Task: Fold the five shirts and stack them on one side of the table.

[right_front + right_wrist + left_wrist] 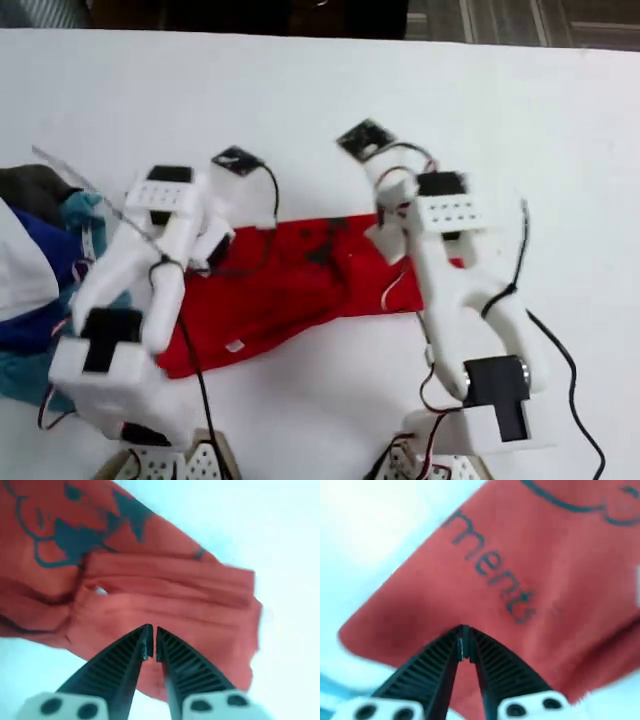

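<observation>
1. red shirt (290,280) lies in the middle of the table (300,90) as a long, rumpled band between the two arms, with print showing on its upper face.
2. left gripper (463,647) hangs over the shirt's end nearest the pile, jaws clenched tip to tip; no cloth shows between them.
3. right gripper (151,642) hangs over the opposite end, where layers already lie doubled over; its jaws are pressed almost together, and no cloth shows between them either.
4. the step in hand looks like the next fold of this shirt. to do it well, i judge each gripper should release, come down on an outer edge, and pinch all the layers there, not just the top one.
5. both ends should then lift and travel together, so the band folds flat rather than twisting or dragging.
6. count: one red shirt spread out, two arms, two grippers.
7. pile of other shirts (40,260) sits at the table's edge beside the left arm; dark, blue, teal and white cloth show, four by colour, though i cannot tell the exact number.
</observation>
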Tool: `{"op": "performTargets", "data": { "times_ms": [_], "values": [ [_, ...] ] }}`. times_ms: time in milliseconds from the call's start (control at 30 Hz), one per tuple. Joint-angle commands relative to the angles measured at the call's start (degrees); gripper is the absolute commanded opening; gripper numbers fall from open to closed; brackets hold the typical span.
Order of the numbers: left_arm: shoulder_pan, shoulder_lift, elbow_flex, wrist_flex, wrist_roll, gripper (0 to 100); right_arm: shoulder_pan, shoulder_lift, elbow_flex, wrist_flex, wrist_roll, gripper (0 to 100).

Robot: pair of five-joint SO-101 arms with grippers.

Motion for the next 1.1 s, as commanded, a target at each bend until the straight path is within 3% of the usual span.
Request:
{"op": "performTargets", "data": {
  "times_ms": [0,167,433,733,833,933,1067],
  "values": [
    [-1.1,6.4,-3.8,-2.2,1.5,3,-2.5,-2.5,2.8,-4.9,-1.8,2.2],
    [-3.3,11.4,-8.5,-1.3,1.5,3,-2.4,-2.4,10.7,-11.5,-1.1,2.2],
    [-3.0,8.4,-12.0,5.5,1.4,3,-1.8,-3.2,15.9,-15.6,-1.1,2.1],
    [-5.7,-8.9,-12.5,16.5,1.4,3,-1.8,-11.4,2.8,-3.2,-1.7,2.6],
    [-9.8,-11.3,-11.3,16.6,2.5,3,-1.7,-15.3,1.0,2.7,-1.6,8.8],
    [-12.8,-10.5,-8.6,15.2,5.2,10,0.5,-18.9,1.0,5.5,-1.1,16.3],
    [-13.7,-8.6,-2.6,9.8,8.5,21,6.8,-22.1,1.0,6.2,-1.1,14.7]
  ]
}}
